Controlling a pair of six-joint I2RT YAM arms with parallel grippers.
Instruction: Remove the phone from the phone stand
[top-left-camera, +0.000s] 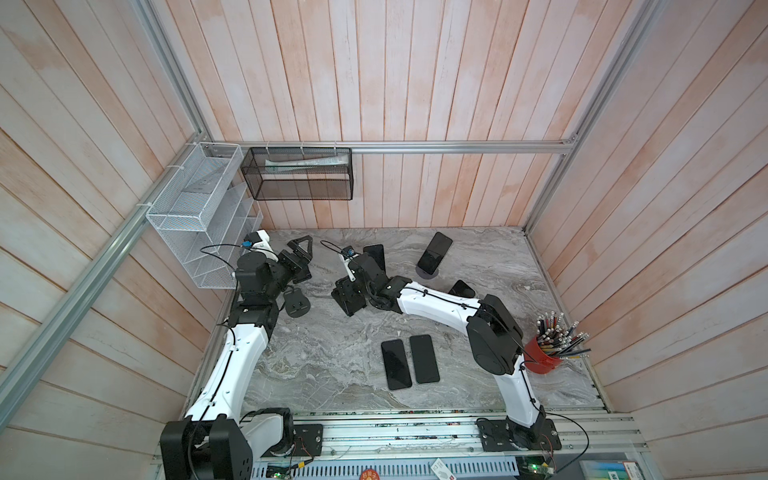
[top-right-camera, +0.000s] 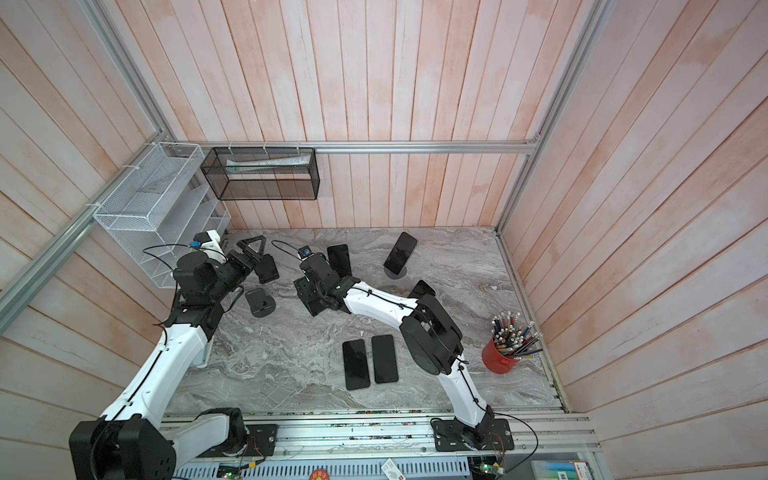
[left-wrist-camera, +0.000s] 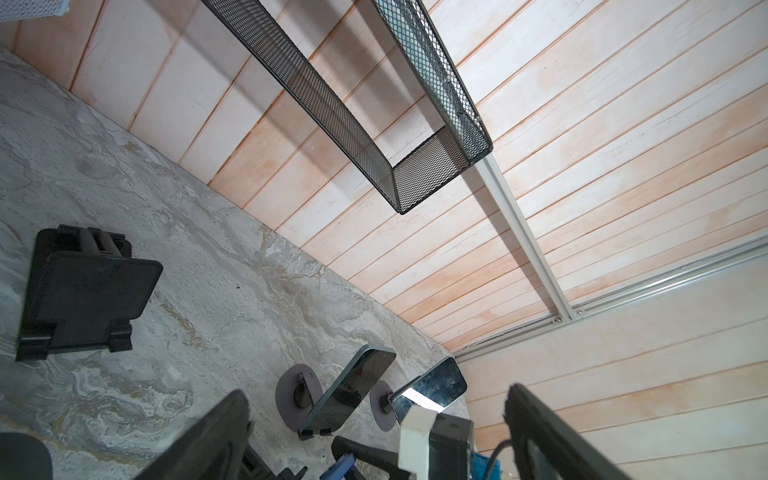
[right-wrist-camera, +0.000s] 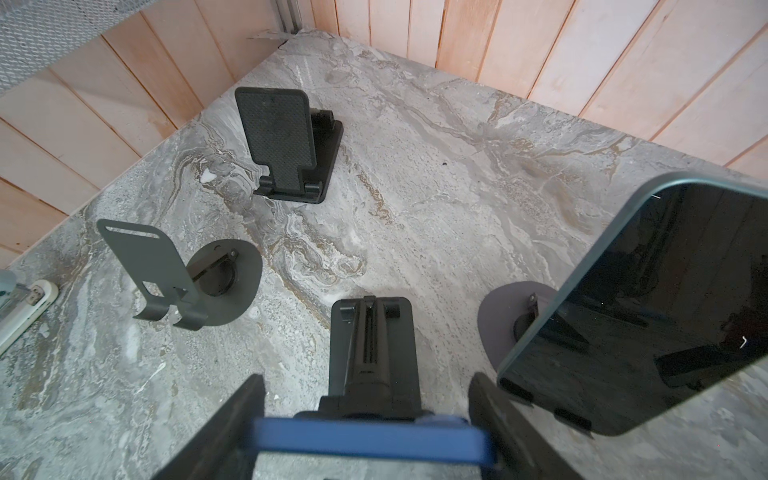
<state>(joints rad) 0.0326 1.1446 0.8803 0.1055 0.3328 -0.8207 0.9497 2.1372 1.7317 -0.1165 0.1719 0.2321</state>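
Left arm: rises along the grey marble tabletop (top-left-camera: 332, 365) edge, its wrist bent toward 2 o'clock.
Left gripper (top-left-camera: 303, 249): spread wide, nothing between the jaws.
Right arm: elbow raised near 4 o'clock, forearm stretched low toward 10 o'clock.
Right gripper (right-wrist-camera: 368, 378): clamped on the blue-edged phone (right-wrist-camera: 374, 436).
Phone's place: on the black folding stand (right-wrist-camera: 370, 332), about 10 o'clock of centre.

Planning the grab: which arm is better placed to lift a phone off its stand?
Right: the right gripper flanks the blue-edged phone on its black stand; the left gripper is open near an empty stand.
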